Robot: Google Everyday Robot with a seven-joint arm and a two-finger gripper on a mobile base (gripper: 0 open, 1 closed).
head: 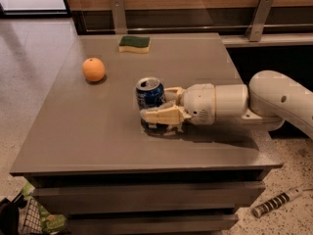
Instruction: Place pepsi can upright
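Where the white arm [279, 99] reaches in from the right, the gripper [155, 103] lies low over the middle of the grey table [88, 136], its two cream fingers [161, 115] loosely around the pepsi can [149, 93]: one finger crosses the near side of the can, the other shows at its far right side. Pepsi can: upright, silver top with its opening facing up, blue body, base at or just above the tabletop (contact cannot be told behind the near finger). Orange fruit [93, 69]: on the table, left of and farther back than the can, well apart from it. Green-and-yellow sponge [134, 43]: flat near the far edge, beyond the can. Floor, near right of the table: a striped cylindrical object [276, 203]. Floor, near left corner: a mesh bag [29, 222] with green contents
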